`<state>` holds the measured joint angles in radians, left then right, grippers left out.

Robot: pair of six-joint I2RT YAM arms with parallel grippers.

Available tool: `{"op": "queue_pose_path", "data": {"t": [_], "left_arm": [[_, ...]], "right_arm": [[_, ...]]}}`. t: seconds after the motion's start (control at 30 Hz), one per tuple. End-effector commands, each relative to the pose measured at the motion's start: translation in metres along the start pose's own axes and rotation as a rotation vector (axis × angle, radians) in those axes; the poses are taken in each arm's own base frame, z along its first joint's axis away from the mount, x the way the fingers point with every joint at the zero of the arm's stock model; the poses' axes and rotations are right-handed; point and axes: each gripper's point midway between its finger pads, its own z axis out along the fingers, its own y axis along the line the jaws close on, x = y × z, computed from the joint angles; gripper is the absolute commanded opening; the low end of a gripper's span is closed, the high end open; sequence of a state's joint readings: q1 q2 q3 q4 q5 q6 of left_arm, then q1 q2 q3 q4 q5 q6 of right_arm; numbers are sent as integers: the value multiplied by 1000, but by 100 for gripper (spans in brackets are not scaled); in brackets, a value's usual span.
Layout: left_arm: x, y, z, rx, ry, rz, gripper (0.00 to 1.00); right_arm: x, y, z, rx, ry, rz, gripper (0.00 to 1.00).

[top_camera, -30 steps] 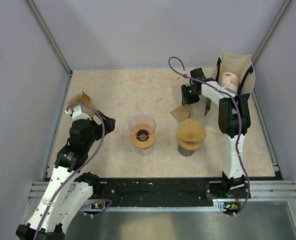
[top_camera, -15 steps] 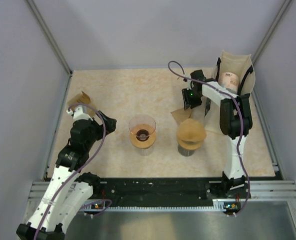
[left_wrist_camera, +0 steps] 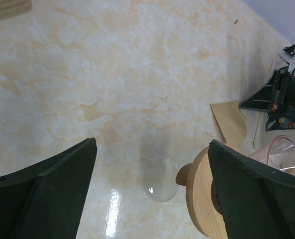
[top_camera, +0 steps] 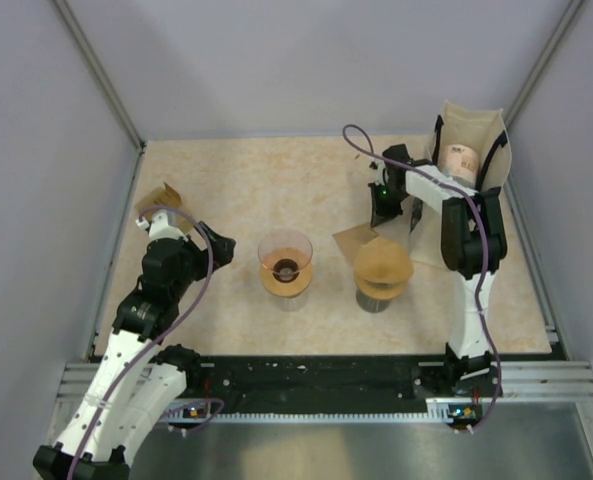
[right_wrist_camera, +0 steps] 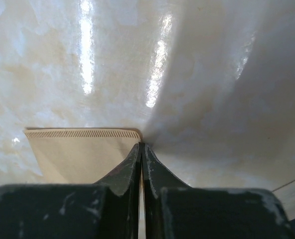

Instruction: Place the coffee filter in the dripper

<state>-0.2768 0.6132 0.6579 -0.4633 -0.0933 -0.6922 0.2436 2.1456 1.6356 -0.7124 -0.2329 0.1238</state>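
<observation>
The dripper point(top_camera: 285, 262) is a clear glass cone with a wooden collar, standing at the table's middle. It also shows in the left wrist view point(left_wrist_camera: 202, 199), by the right finger. The coffee filter point(top_camera: 353, 239) is a flat tan paper piece just right of the dripper. My right gripper point(top_camera: 381, 212) is shut on its edge, and the right wrist view shows the jaws point(right_wrist_camera: 141, 145) pinched on the filter point(right_wrist_camera: 82, 154) just above the table. My left gripper point(top_camera: 217, 246) is open and empty, left of the dripper, with its fingers wide apart in the left wrist view point(left_wrist_camera: 151, 144).
A glass stand topped with a brown cone point(top_camera: 382, 266) stands right of the dripper, just near the held filter. A paper bag point(top_camera: 473, 130) with a roll in it stands at the back right. A small brown piece point(top_camera: 160, 197) lies at the left edge.
My right gripper has moved a little nearer with the filter, toward the brown cone. My left gripper has edged slightly right.
</observation>
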Motion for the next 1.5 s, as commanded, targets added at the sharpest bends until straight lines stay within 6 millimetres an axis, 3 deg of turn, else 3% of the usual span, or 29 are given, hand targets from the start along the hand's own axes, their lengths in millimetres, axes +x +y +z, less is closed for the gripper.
{"op": "queue_pose_path", "data": {"t": [0.0, 0.27, 0.47, 0.6, 0.63, 0.7, 0.8, 1.0, 1.47], "left_arm": [[-9, -9, 1, 41, -37, 10, 99], [-7, -9, 2, 44, -31, 12, 99], [-7, -10, 2, 46, -29, 15, 99], [-7, -11, 2, 53, -28, 14, 99], [-6, -9, 2, 46, -26, 13, 99], [-7, -9, 2, 44, -31, 13, 99], [-7, -9, 2, 44, -29, 15, 99], [-5, -8, 4, 43, -22, 18, 99], [-5, -9, 5, 44, -22, 18, 99]], "right_arm": [[-6, 13, -22, -51, -43, 28, 0], [-38, 35, -63, -138, -225, -5, 0], [-38, 37, -79, -143, -252, -32, 0], [-22, 36, -70, -145, -173, -30, 0], [-17, 34, -65, -145, -142, -4, 12], [-9, 32, -57, -139, -108, 26, 47], [-3, 23, -51, -89, -94, 69, 58], [9, 11, -46, -19, -50, 114, 62], [33, 15, -17, -60, 36, 157, 62]]}}
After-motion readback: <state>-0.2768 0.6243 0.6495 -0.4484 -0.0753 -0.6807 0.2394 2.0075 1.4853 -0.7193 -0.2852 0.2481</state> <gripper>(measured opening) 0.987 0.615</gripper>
